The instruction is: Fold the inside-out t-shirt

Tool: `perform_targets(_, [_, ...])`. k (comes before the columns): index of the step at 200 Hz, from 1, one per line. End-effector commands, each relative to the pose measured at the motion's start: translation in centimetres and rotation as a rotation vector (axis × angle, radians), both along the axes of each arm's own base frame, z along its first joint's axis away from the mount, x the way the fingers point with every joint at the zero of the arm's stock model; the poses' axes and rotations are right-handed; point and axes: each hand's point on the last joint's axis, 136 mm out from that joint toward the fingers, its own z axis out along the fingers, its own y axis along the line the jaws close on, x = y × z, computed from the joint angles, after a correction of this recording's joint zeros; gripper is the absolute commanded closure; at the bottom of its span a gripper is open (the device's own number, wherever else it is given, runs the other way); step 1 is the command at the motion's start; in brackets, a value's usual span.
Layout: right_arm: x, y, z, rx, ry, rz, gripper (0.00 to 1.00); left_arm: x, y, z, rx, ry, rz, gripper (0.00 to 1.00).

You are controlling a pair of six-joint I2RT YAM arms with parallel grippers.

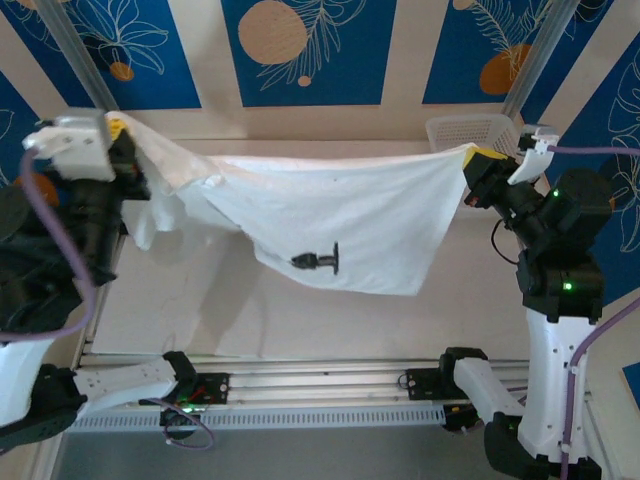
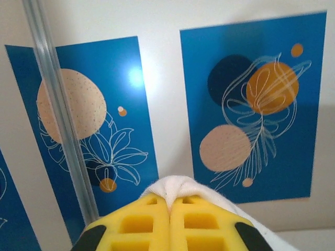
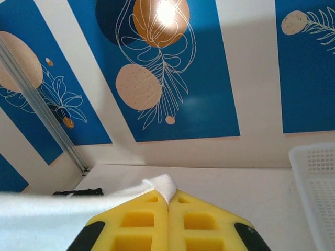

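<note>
Two pinches: left gripper (image 1: 118, 132) and right gripper (image 1: 478, 158) clamp the inside-out t-shirt (image 1: 340, 210), slung above the table (image 1: 170, 310); thin, limp, light cloth, likely best held at corners.

Quantities, located from the t-shirt:

- One white t-shirt (image 1: 330, 220).
- One dark mark (image 1: 318, 261) near the t-shirt's lower edge.
- Two grippers: left gripper (image 1: 120, 132) at the t-shirt's left corner, right gripper (image 1: 478, 160) at its right corner.
- Two yellow fingers (image 2: 141, 225) per gripper.
- One white mesh basket (image 1: 470, 130) behind the t-shirt's right corner.
- Two metal posts behind the t-shirt: left post (image 1: 72, 50), right post (image 1: 545, 50).
- One surface (image 1: 200, 310) beneath the t-shirt.
</note>
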Motion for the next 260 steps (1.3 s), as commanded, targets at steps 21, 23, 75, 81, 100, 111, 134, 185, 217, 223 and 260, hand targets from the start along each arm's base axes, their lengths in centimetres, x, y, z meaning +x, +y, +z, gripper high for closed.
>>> perform_targets(21, [5.8,-0.9,-4.1,-0.008,0.128,-0.019,1.00,8.6,-0.6,-5.1,0.041,0.238,0.049,1.00])
perform_targets(23, [6.1,-0.9,-4.2,-0.007,0.130,-0.018,1.00,9.1,-0.7,-5.4,0.039,0.250,0.049,1.00])
perform_targets(75, [11.9,-1.7,-5.6,-0.019,0.190,-0.018,1.00,15.6,0.9,-6.8,-0.037,0.306,0.026,1.00])
perform_targets(81, [11.9,-1.8,-5.3,-0.019,0.184,-0.019,1.00,15.4,0.9,-6.4,-0.045,0.292,0.017,1.00])
perform_targets(100, [11.3,-1.8,-4.1,-0.019,0.153,-0.016,1.00,14.1,0.8,-5.0,-0.064,0.239,-0.024,1.00])
perform_targets(111, [10.6,-1.6,-3.5,-0.020,0.136,-0.011,1.00,12.9,0.6,-4.3,-0.077,0.203,-0.052,1.00])
perform_targets(134, [8.4,-1.3,-2.0,-0.020,0.097,-0.005,1.00,9.6,1.2,-3.1,-0.101,0.122,-0.076,1.00])
perform_targets(185, [-0.1,-1.1,2.7,-0.052,-0.059,-0.049,1.00,0.2,2.4,1.0,-0.179,-0.095,-0.171,1.00])
perform_targets(217, [-5.7,-1.2,6.3,-0.070,-0.191,-0.098,1.00,-4.4,2.8,3.9,-0.221,-0.227,-0.233,1.00])
perform_targets(223, [-6.4,-1.2,6.8,-0.072,-0.211,-0.104,1.00,-4.7,3.0,4.3,-0.220,-0.239,-0.226,1.00])
perform_targets(260, [-6.4,-2.0,8.6,-0.100,-0.260,-0.153,1.00,0.3,4.1,4.3,-0.171,-0.146,-0.066,1.00])
